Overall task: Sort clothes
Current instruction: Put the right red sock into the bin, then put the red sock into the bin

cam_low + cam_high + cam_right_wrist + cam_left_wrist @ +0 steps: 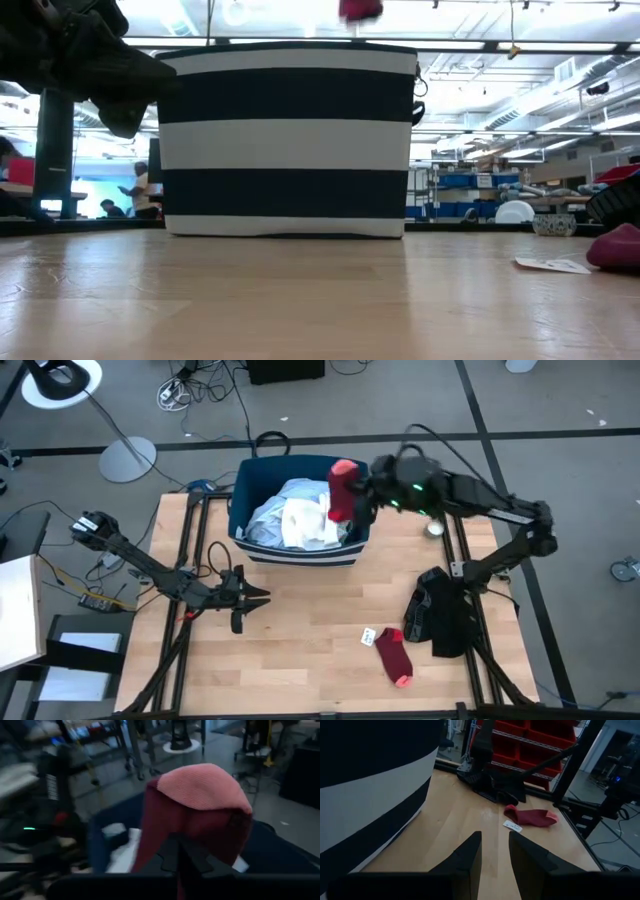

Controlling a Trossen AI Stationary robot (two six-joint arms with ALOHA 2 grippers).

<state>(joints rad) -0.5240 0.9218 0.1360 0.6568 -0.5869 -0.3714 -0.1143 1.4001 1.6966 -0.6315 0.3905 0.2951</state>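
Note:
My right gripper (362, 492) is shut on a dark red sock (342, 490) with a pink toe, held high over the right part of the navy and white striped bin (300, 552). Light blue and white clothes (295, 520) lie inside the bin. A second dark red sock (393, 655) lies flat on the table at the near right, beside a white tag (369, 636). A black garment (440, 618) lies by the right edge. My left gripper (495, 854) stands open over the table, left of and nearer than the bin, with nothing between its fingers. My right gripper pinches the sock's dark red part (192, 832), just below the pink toe (200, 787), between its two shut fingers. The fingers come nearly level from the table's right side and lie across the sock. The sock is lifted clear, above the bin's right rim.
The bin stands at the far middle of the wooden table (300, 660), with bare wood in front of it. Metal frame rails (187, 560) run along both sides. In the low view the bin (288, 140) fills the middle, with the lying sock (620, 248) at the right.

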